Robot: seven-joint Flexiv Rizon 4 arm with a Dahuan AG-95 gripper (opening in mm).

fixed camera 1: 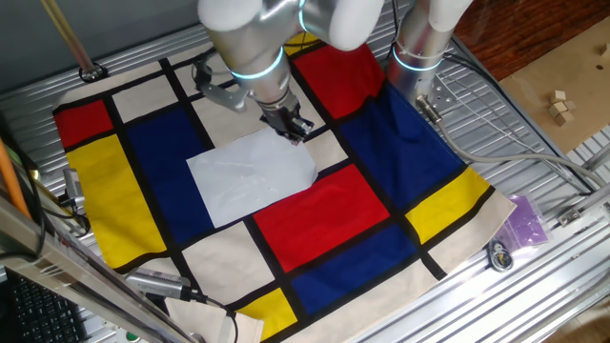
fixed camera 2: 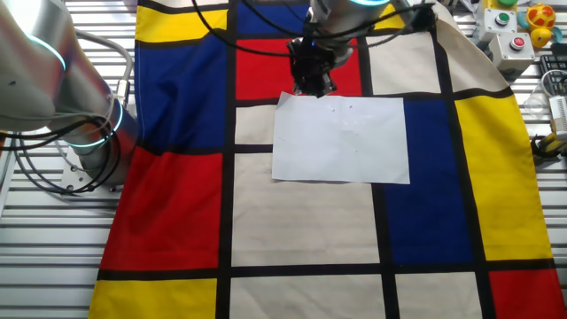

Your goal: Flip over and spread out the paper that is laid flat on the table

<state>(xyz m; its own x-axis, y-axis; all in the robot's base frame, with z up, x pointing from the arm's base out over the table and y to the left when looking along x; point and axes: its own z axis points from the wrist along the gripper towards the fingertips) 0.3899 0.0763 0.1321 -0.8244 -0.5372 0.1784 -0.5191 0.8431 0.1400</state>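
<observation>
The white paper (fixed camera 1: 253, 176) lies on the cloth near the middle of the table (fixed camera 1: 534, 176), over a blue and a cream block. It also shows in the other fixed view (fixed camera 2: 341, 140). My gripper (fixed camera 1: 294, 127) points down at the paper's far edge, near one corner. In the other fixed view it (fixed camera 2: 313, 84) is at the paper's top left corner. The dark fingers stand close together at the paper's edge. I cannot tell whether they touch the sheet or pinch it. One corner of the paper is bent up.
The arm's base (fixed camera 2: 84, 133) stands on the left side of the cloth with cables around it. A button box (fixed camera 2: 514, 27) sits at the top right. A purple bag (fixed camera 1: 524, 221) and a small round object (fixed camera 1: 500, 255) lie on the bare metal.
</observation>
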